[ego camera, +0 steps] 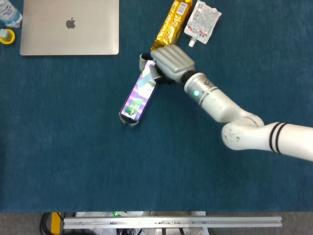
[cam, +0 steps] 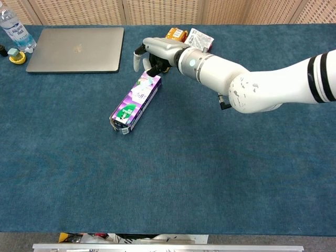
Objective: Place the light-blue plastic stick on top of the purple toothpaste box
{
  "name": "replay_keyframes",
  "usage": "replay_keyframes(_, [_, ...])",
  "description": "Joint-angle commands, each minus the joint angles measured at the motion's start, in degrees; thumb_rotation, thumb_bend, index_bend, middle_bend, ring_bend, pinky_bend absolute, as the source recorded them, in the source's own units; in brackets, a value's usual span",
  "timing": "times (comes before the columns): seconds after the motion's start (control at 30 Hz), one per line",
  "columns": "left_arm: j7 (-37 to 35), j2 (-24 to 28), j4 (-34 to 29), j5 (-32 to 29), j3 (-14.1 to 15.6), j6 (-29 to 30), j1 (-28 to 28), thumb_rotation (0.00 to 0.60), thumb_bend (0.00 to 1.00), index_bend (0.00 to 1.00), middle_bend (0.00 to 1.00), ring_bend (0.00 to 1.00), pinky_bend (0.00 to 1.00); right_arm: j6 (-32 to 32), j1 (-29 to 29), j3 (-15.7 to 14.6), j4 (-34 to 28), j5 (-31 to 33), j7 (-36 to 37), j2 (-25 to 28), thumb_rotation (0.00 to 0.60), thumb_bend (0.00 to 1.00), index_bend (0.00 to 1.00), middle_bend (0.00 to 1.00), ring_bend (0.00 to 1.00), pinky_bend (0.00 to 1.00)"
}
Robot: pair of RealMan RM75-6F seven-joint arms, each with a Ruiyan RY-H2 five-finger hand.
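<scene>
Light-blue stick (ego camera: 145, 81) seemingly lies on purple box (ego camera: 137, 98).

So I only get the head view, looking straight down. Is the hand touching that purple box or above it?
Observer: Above it. The chest view shows the right hand hanging clear of the purple toothpaste box.
Operator: And the blue stick, is anything holding it?
Observer: From the side, the light-blue plastic stick lies on the box's far end, and no finger appears to touch it.
Operator: What's behind the table?
Observer: Woven wicker panels along the far edge.
</scene>
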Motion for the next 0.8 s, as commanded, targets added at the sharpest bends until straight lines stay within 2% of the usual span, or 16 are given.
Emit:
replay_keyframes(0.03, [0.10, 0.00, -0.10, 0.11, 0.05, 0.12, 0.06, 0.600, 0.26, 0.21, 0.14, 0.14, 0.10, 0.23, -0.52, -0.87, -1.10, -0.61, -0.96, 1.28, 0.600, 1.00, 0.42, 1.00, 1.00, 1.00])
replay_keyframes(0.17, [0.41, 0.05, -0.47, 0.42, 0.19, 0.31, 0.11, 0.600, 0.26, 0.21, 0.14, 0.14, 0.10, -1.42, -0.36, -1.53, -2.59, 0.50, -1.90, 3.15, 0.592, 1.00, 0.42, 1.00, 1.00, 1.00])
replay_keyframes(0.3, [0.62, 0.15, -0.83, 0.69, 0.28, 0.54, 0.19, 0.600, 0.26, 0.21, 0.14, 0.14, 0.10, -3.17, 0.65, -2.05, -3.76, 2.42, -3.29, 4.92, 0.515, 1.00, 0.42, 1.00, 1.00, 1.00])
replay_keyframes(0.43, [0.73, 0.12, -0.87, 0.77, 0.38, 0.46, 0.18, 0.600, 0.26, 0.21, 0.14, 0.14, 0.10, -4.05, 2.09, -3.46, -4.26, 5.26, -5.84, 6.11, 0.489, 1.00, 0.42, 1.00, 1.00, 1.00])
replay_keyframes(0.6, [0.62, -0.02, -0.65, 0.84, 0.37, 0.48, 0.17, 0.600, 0.26, 0.21, 0.14, 0.14, 0.10, -4.36, 4.35, -5.91, -3.69, 9.51, -9.55, 6.10, 0.464, 1.00, 0.40, 1.00, 1.00, 1.00])
replay_keyframes(0.8, [0.02, -0.08, -0.32, 0.82, 0.28, 0.68, 0.25, 0.600, 0.26, 0.21, 0.14, 0.14, 0.10, -3.78, 6.31, -7.07, -2.47, 12.64, -11.57, 4.89, 0.431, 1.00, 0.39, 1.00, 1.00, 1.00])
